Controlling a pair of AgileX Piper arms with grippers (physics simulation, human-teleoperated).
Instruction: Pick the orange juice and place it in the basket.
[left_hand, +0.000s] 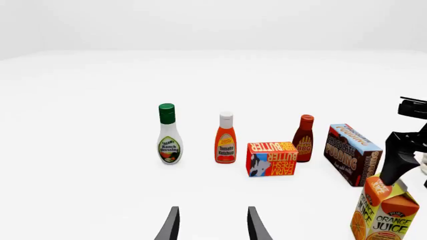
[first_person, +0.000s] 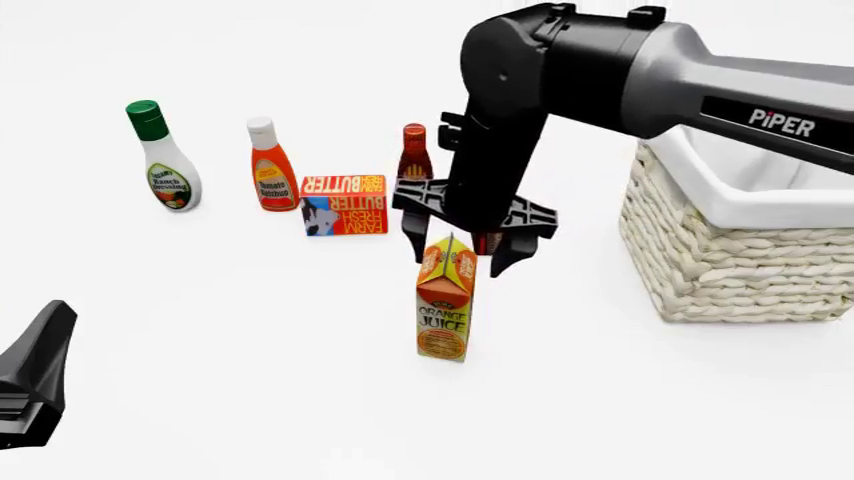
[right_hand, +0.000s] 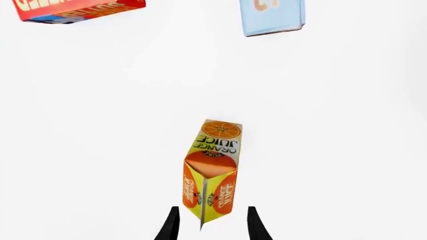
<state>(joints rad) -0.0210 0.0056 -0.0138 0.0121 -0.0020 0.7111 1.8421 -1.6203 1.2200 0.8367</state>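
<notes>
My left gripper (first_person: 34, 375) sits nearest, low at the table's near-left edge, fingers spread and holding nothing. My right gripper (first_person: 458, 236) hangs over the orange juice (first_person: 446, 300), fingers apart on either side of the carton's gable ridge and not yet pressing it. The carton stands upright on the table, well apart from the basket (first_person: 727, 250) on its right (the butter box (first_person: 344, 204) and ketchup bottle (first_person: 274, 168) lie farther back). To do this well, I judge I should sink lower past the sloped top, so the pads close on the flat side walls, then squeeze squarely and lift straight
</notes>
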